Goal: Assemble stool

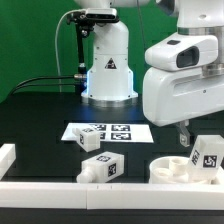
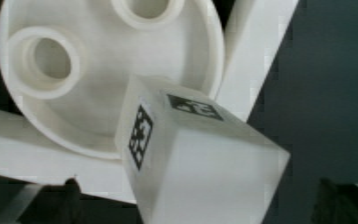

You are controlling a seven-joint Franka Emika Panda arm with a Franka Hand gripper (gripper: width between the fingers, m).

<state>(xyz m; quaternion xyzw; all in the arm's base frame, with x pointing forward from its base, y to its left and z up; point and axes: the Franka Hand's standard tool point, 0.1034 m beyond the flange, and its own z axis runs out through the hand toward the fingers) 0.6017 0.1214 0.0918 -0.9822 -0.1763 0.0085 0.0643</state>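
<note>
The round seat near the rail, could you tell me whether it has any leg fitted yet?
None visibly fitted: the round seat shows open sockets, and a leg leans loose in it. The far side is hidden.

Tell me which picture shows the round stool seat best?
The wrist view: the round seat fills much of it, close up, with its holes clear. The exterior view shows only a small part of the seat near the edge, partly behind a leg.

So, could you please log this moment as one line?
pincer: open, empty | seat: on table, wrist view shows holes | leg: leaning in seat | two legs: loose near marker board
</note>
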